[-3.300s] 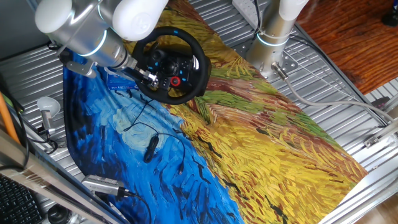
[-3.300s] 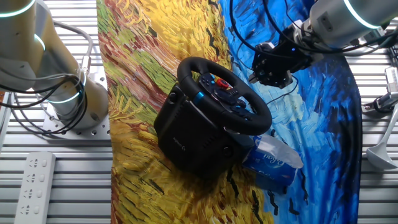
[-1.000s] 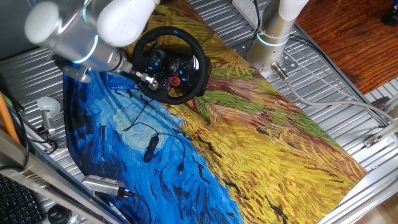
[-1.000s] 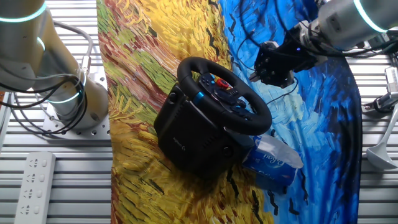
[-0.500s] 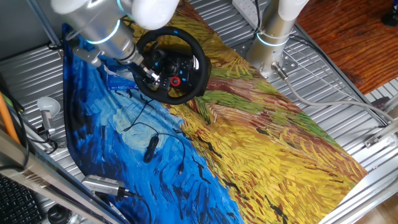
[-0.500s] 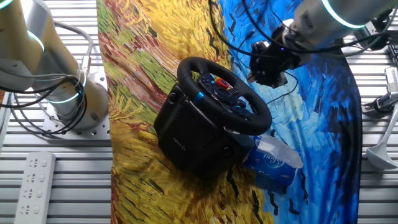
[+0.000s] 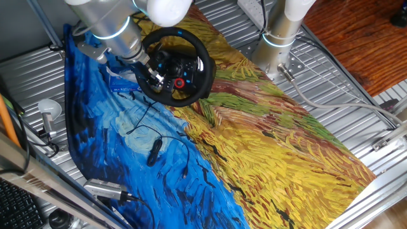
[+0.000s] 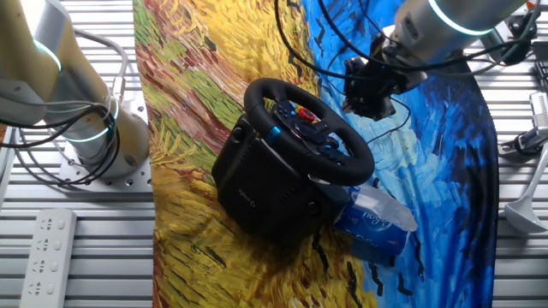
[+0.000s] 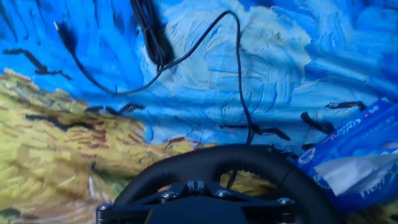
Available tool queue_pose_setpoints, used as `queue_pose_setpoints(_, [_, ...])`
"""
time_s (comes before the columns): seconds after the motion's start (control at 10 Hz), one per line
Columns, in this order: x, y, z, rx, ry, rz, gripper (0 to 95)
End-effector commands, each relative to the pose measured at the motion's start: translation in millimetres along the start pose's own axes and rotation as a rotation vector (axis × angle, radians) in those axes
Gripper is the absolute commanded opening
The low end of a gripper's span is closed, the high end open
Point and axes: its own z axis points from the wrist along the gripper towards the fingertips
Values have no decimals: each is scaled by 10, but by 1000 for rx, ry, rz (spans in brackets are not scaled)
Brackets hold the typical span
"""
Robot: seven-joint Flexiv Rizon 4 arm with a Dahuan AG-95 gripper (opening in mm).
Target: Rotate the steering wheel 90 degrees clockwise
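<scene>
My gripper (image 8: 370, 96) hangs just beside the upper edge of the steering wheel (image 8: 308, 130), which stands tilted on its black base (image 8: 257, 190) where the yellow and blue parts of the painted cloth (image 7: 267, 152) meet. In my hand view the wheel's rim (image 9: 211, 165) curves across the bottom of the picture, close below me, with a thin black cable (image 9: 239, 81) trailing over the blue cloth beyond it. My fingers are closed, but I cannot tell whether they touch the rim.

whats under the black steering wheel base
The black steering wheel and its boxy base sit on a painted blue-and-yellow cloth over the ribbed metal table. A blue tissue pack pokes out beside the base. Whatever lies directly beneath is hidden.
</scene>
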Motion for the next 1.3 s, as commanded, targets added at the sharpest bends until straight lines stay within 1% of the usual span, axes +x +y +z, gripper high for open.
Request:
queue_pose_setpoints(0.1, [-4, -1, 1, 21, -12, -2, 0])
queue_pose_setpoints(0.2, [-4, -1, 1, 35, -36, -1, 0])
queue_pose_setpoints(0.3, [-4, -1, 1, 40, -47, 5, 0])
queue_pose_setpoints(0.5, [-4, -1, 1, 49, -60, 12, 0])
queue_pose_setpoints(0.6, [-4, -1, 1, 51, -75, -1, 0])
queue_pose_setpoints(0.9, [-4, -1, 1, 69, -58, -17, 0])
queue_pose_setpoints(1.1, [-4, -1, 1, 66, -47, -30, 0])
queue_pose_setpoints(1.2, [-4, -1, 1, 62, -30, -47, 0])
queue_pose_setpoints(1.3, [5, -4, 4, 49, -7, -67, 0])
